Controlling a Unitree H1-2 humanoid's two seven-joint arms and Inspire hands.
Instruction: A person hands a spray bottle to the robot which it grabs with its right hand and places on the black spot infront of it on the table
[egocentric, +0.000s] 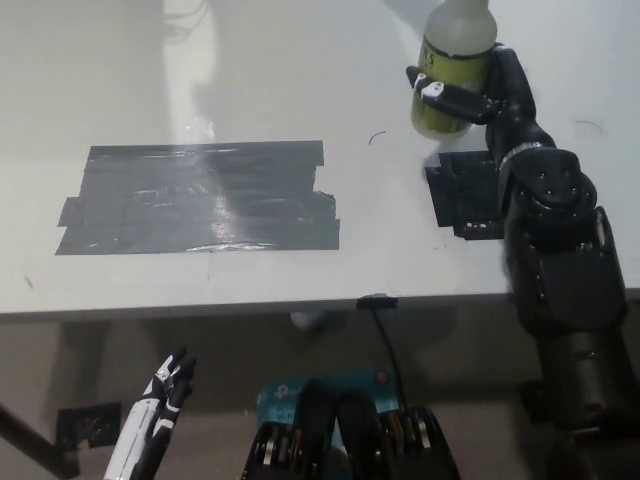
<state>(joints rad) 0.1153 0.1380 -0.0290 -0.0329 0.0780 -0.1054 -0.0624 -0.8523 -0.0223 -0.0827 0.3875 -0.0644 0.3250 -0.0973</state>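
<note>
A translucent spray bottle (452, 70) with yellowish liquid and a yellow label is held upright near the top right, above the white table (250, 80). My black right hand (480, 95) is shut on it, fingers wrapped round its lower body. The bottle's top is cut off by the picture edge. A small black spot (468, 195) lies on the table just below the bottle, partly hidden by my right arm. My white left hand (160, 410) hangs at the lower left, below the table edge, fingers apart and holding nothing.
A large patch of dark grey tape (200, 198) covers the table's left middle. The table's front edge (260, 305) crosses the picture, with a small black clip (378, 301) and a cable on it. A blue box (320, 395) sits on the floor below.
</note>
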